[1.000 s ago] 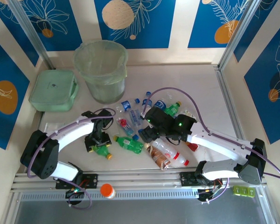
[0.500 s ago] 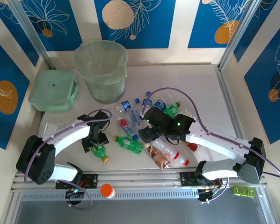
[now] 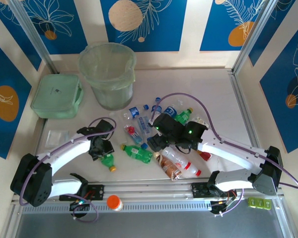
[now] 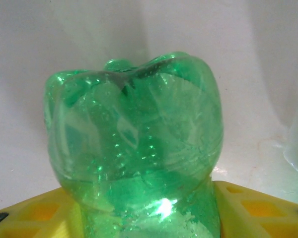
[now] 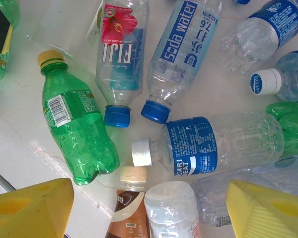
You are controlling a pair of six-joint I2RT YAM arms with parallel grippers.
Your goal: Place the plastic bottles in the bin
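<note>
The bin (image 3: 111, 93), lined with a thin bag, is seen at upper left; the plastic bottles (image 3: 181, 163) are scattered at centre, outside it. In the left wrist view a green bottle (image 4: 134, 134) is clasped by the left gripper (image 3: 100, 148). Labels are made legible in the right wrist view, where the right gripper (image 5: 149, 208) is spread wide.
</note>
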